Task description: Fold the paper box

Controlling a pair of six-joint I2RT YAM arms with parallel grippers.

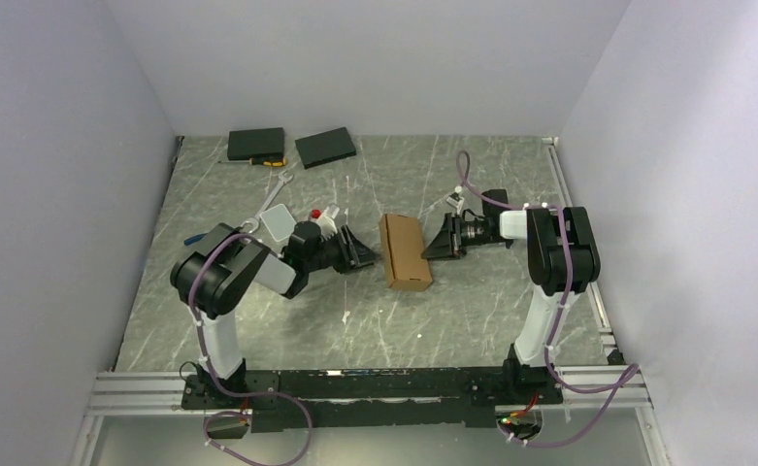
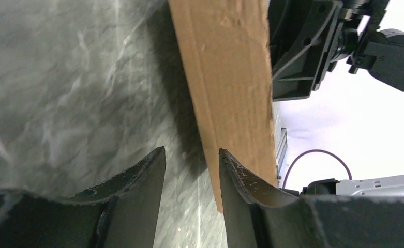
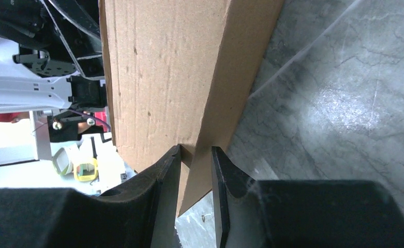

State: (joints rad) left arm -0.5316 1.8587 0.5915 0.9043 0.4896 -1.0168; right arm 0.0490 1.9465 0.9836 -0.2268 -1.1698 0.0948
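Right tool (image 3: 195, 150), closest to its wrist camera, pinches a folded edge of the brown paper box (image 1: 404, 252), and cardboard fills its narrow gap. Left tool (image 2: 189, 152) stands spread, with bare table (image 1: 472, 311) showing in the gap and the box's side just at one tip. The box lies closed at mid-table, between the two tools.

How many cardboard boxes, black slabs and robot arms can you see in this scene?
Paper box: 1
Black slabs: 2
Robot arms: 2
Total: 5
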